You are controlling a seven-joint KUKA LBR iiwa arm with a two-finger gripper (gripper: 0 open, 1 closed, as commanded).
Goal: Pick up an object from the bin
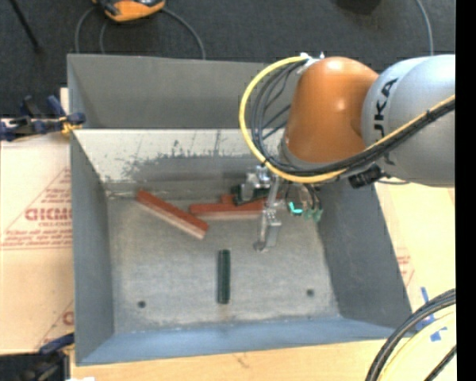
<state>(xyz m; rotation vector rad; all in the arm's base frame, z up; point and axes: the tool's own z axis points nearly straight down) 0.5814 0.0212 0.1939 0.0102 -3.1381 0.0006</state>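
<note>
My gripper (pixel 263 243) hangs below the orange wrist cover over the right part of the bin floor, with one grey finger showing down to its tip. Just left of it, near the back wall, lie two reddish-brown flat sticks: a longer one (pixel 171 214) slanting down to the right, and a shorter one (pixel 224 209) that ends beside the finger. A dark green rod (pixel 223 276) lies upright in the picture on the floor, in front of and left of the fingertip. Nothing shows between the fingers.
The arm and its orange cover overhang the bin's back right corner, with yellow and black cables looped around them. A small green-lit part sits at the wrist, right of the finger.
</note>
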